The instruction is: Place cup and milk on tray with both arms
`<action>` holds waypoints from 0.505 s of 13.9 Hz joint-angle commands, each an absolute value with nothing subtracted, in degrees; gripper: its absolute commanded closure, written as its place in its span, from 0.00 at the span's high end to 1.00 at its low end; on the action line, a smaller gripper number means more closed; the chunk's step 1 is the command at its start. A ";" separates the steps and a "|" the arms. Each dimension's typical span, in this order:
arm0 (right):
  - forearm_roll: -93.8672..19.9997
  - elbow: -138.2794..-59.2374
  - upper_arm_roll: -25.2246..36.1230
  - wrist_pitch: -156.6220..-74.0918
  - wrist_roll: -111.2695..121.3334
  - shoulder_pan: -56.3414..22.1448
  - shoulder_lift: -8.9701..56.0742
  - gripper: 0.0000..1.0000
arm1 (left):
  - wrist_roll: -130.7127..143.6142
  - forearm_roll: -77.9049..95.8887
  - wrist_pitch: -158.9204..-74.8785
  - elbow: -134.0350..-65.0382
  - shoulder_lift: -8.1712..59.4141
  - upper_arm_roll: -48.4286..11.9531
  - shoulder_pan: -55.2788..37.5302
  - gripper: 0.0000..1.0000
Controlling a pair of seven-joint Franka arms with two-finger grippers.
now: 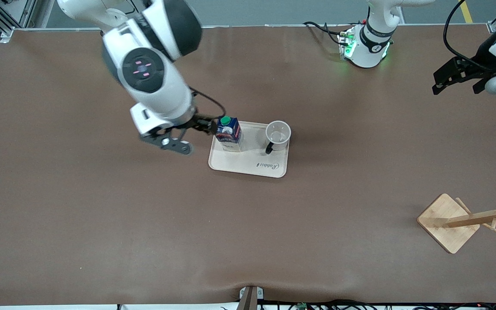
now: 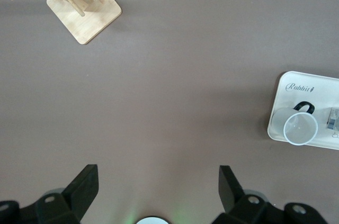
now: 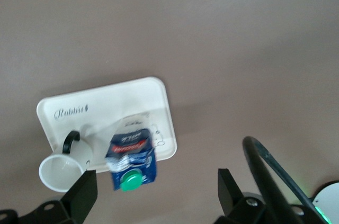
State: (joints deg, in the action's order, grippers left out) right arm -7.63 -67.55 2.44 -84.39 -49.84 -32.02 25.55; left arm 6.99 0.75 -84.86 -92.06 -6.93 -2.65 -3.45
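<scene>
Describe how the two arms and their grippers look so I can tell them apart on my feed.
Both arms are white, rounded, jointed shells with black bands. The right arm bears a dark round cap with pink markings, and a black cable loops to its black two-finger right gripper. The left arm's base glows green, with black cables beside it. The black left gripper has angular fingers.

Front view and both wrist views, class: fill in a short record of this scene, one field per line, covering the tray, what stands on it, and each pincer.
tray: cream rounded-rectangle tray with "Rabbit" lettering, on the brown table
milk: dark blue carton with green cap, upright on the tray
cup: white mug with black handle, upright on the tray beside the milk
right pincer: open, high above the milk, not gripping it
left pincer: open, empty, waiting over bare table at the left arm's end
other: wooden stand
</scene>
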 commanded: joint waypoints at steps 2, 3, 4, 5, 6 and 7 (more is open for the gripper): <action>-6.86 -61.79 1.67 -78.66 -47.57 -27.95 23.39 1.00 | 6.68 1.15 -86.39 -95.10 -10.29 -2.46 -3.95 1.00; -5.55 -61.87 1.84 -78.05 -43.11 -27.43 21.73 1.00 | 6.16 0.79 -87.35 -95.01 -9.85 -2.46 -3.96 1.00; -4.93 -61.96 1.76 -76.48 -38.46 -25.51 19.88 1.00 | 5.98 -0.08 -88.15 -95.01 -9.67 -2.55 -3.96 1.00; -5.01 -62.05 1.58 -74.12 -34.06 -21.66 18.38 1.00 | 5.98 -0.70 -88.42 -95.01 -9.15 -2.90 -4.04 1.00; -5.10 -62.31 1.58 -72.61 -26.79 -17.53 17.59 1.00 | 5.98 -2.62 -89.03 -95.01 -8.97 -3.86 -4.04 1.00; -3.71 -63.45 1.76 -72.60 -20.72 -15.40 16.36 1.00 | 6.06 -3.77 -89.29 -95.10 -8.79 -4.56 -3.96 1.00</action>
